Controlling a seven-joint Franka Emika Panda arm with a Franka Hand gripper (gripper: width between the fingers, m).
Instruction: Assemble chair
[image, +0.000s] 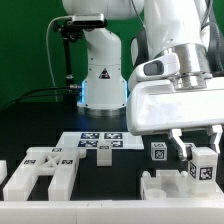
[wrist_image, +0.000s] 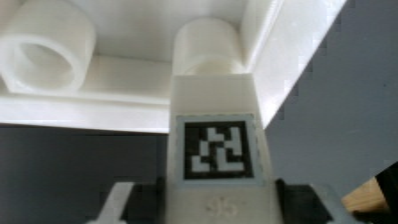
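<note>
Open room remains on the black desk (image: 30, 125) at the exterior view's left rear. The front edge is crowded by a white slotted plastic chair panel (image: 40, 172) and a white blocky plastic part (image: 165, 187), with the marker board (image: 100, 143) behind. The gripper (wrist_image: 214, 203) hangs low at the exterior view's right, pointing down, its jaws partly closed on a white square tagged plastic post (wrist_image: 217, 120).

No legible text, tag (wrist_image: 215, 148) on post (wrist_image: 214, 85)
</note>
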